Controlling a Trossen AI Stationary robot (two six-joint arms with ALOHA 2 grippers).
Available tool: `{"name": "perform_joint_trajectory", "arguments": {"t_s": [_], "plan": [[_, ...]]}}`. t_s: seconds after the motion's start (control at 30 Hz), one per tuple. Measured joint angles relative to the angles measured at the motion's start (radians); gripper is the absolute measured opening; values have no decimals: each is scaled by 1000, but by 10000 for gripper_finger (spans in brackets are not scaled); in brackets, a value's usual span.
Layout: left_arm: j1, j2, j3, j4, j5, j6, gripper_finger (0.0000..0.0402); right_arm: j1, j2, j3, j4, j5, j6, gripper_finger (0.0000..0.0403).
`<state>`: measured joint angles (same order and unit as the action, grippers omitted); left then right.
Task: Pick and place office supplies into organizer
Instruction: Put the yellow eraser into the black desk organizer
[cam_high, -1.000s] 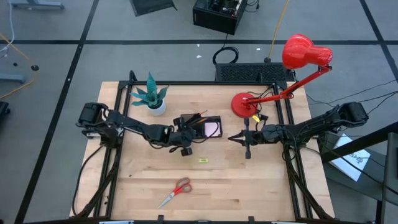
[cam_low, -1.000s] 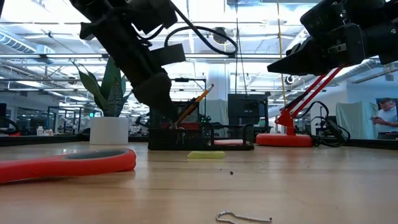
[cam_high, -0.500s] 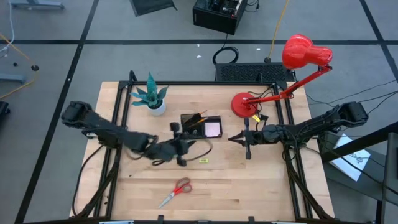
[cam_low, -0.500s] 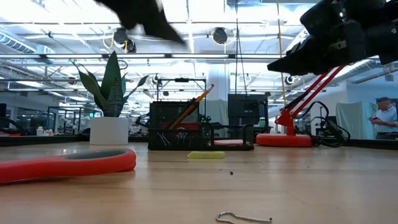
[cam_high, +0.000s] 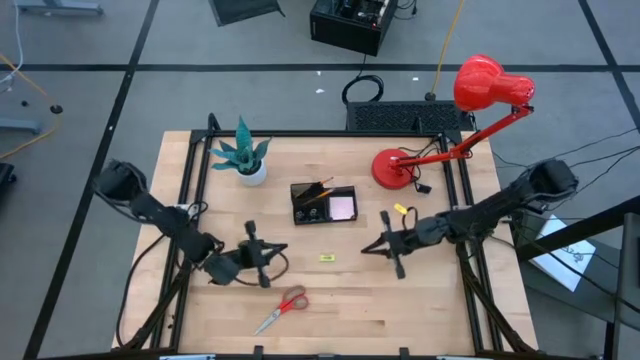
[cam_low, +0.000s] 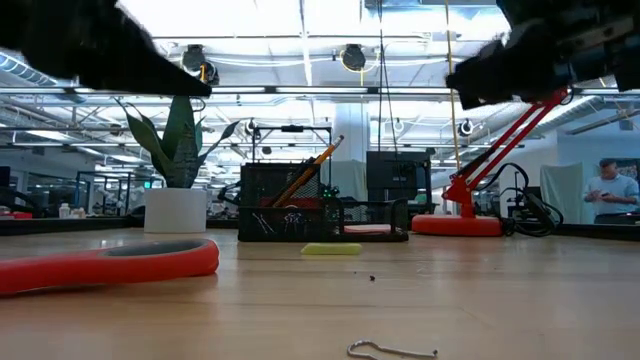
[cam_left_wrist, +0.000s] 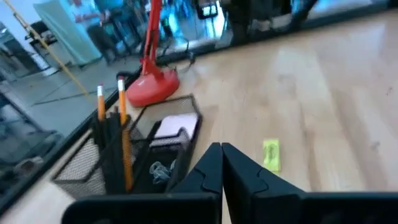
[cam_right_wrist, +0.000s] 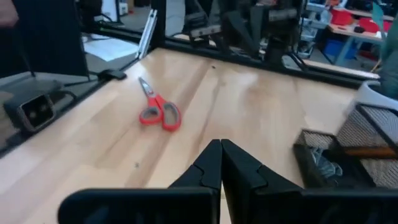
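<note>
Seen from above, the left arm reaches from the left edge of the wooden surface (cam_high: 420, 310) out toward the middle, its forearm low and slanted, and the left pincer (cam_high: 262, 252) hangs over bare wood just above the red-handled scissors (cam_high: 283, 307), pointing toward the centre. In the left wrist view its two dark fingers (cam_left_wrist: 222, 163) lie pressed together with nothing between them, their tips aimed at the small yellow piece (cam_left_wrist: 270, 154) lying flat on the wood. The right arm comes in from the right edge, stretched long and nearly level, and the right pincer (cam_high: 385, 245) sits over open wood to the right of the yellow piece (cam_high: 327, 258); its fingers (cam_right_wrist: 221, 163) are likewise closed on each other and empty, facing across the surface toward the scissors (cam_right_wrist: 158, 109). The organizer (cam_high: 323, 203) stands toward the back of the surface, between the potted teal plant (cam_high: 243, 155) and the round base of the red desk lamp (cam_high: 395, 169), well apart from both pincers. Orange pencils (cam_left_wrist: 122, 134) lean upright in its tall mesh compartment, and the pale pink sticky-note pad (cam_high: 342, 207) lies in its low right compartment. The scissors lie flat near the front edge, blades shut and pointing toward the front left. In the low view the yellow piece (cam_low: 331, 248) rests just in front of the organizer (cam_low: 290, 215).
</note>
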<state>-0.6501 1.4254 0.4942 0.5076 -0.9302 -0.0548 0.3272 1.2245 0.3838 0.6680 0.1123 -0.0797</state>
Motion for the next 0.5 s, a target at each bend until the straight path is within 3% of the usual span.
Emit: {"name": "perform_joint_trajectory", "arguments": {"t_s": [0.13, 0.2, 0.33, 0.5], "plan": [[1, 31, -134, 348, -71, 50, 8, 31, 142, 83, 26, 50, 1, 0], [2, 34, -179, 433, -106, 61, 14, 35, 211, 119, 24, 51, 3, 3], [1, 31, -211, 460, -111, 56, 11, 33, 342, 186, 24, 104, 15, 35], [1, 31, -212, 465, -66, 63, 6, 16, 468, 262, 25, 97, 41, 98]]}}
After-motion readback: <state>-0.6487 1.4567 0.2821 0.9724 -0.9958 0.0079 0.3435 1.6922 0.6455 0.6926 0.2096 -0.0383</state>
